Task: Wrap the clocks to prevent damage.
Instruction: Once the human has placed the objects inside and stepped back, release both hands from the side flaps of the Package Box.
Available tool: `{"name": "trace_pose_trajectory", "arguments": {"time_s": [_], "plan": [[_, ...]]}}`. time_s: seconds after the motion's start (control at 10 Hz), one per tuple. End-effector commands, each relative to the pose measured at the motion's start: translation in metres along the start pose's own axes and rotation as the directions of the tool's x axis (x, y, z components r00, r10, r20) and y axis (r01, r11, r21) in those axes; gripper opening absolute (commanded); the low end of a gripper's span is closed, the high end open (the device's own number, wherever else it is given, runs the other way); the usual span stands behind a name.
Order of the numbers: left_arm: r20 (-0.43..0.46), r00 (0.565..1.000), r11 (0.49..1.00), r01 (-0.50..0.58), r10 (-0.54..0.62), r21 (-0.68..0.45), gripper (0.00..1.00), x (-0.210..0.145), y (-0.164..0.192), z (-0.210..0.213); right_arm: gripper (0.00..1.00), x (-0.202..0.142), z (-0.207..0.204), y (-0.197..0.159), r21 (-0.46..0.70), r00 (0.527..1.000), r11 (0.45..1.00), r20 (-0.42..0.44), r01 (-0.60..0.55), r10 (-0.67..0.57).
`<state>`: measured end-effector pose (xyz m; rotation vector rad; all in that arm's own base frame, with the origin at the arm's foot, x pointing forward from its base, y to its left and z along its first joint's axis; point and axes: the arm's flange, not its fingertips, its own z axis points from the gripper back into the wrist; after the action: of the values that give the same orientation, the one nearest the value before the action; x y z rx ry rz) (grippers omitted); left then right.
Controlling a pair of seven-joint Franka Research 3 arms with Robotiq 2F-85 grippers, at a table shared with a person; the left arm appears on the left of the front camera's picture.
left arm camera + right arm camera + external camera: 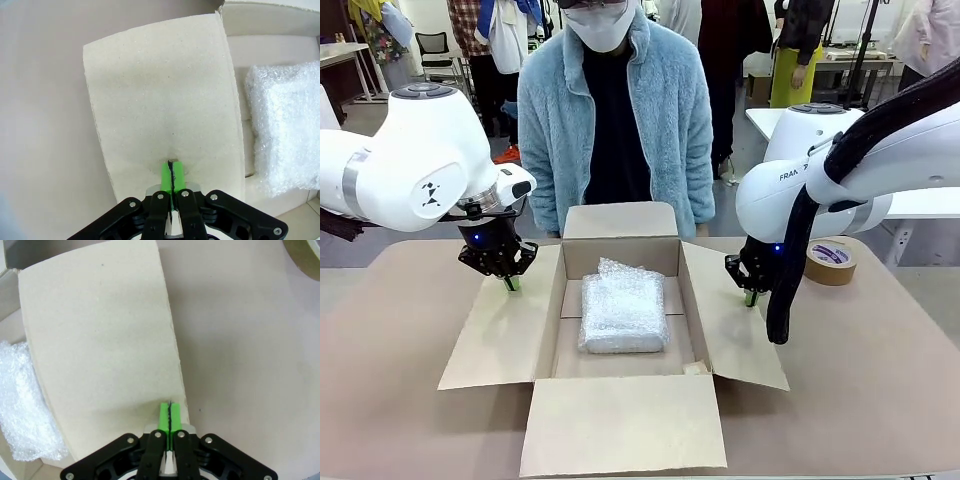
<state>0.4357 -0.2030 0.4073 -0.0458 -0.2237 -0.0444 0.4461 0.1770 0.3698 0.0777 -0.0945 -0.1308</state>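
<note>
**Item 1, bubble-wrapped bundle** (pixel 623 312): lies flat on the floor of the cardboard box (pixel 620 258), near its middle. It is probably a clock already wrapped, though the wrap hides the contents.

**Item 2, left flap** (pixel 505 320) **and right flap** (pixel 732 312): both are folded outward from the box.

**Item 3, left gripper** (pixel 510 283): clenched on nothing, tips touching the box's left flap. It likely pins the flap down to keep the box open.

**Item 4, right gripper** (pixel 751 297): also clenched and empty, tips at the outer edge of the box's right flap.

**Item 5, tape roll** (pixel 831 260): on the table (pixel 880 390) beyond the box's right flap, probably for sealing.

**Item 6, person** (pixel 615 110): stands behind the box.

**Views:** the front view gives the whole layout. The wrist views show the green pads pressed together against the cardboard.
</note>
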Motion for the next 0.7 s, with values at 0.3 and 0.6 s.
{"name": "trace_pose_trajectory", "arguments": {"time_s": [0.3, 0.6], "plan": [[0.031, 0.933, 0.927, 0.36, -0.358, -0.103, 0.0, 0.009, 0.024, 0.091, 0.01, 0.011, 0.089, 0.014, 0.047, 0.975, 0.974, 0.022, -0.223, 0.222], [-0.036, 0.794, 0.789, 0.595, -0.606, -0.155, 0.0, 0.013, 0.054, 0.175, 0.01, 0.047, 0.177, 0.024, 0.013, 0.94, 0.943, 0.09, -0.332, 0.33]]}}
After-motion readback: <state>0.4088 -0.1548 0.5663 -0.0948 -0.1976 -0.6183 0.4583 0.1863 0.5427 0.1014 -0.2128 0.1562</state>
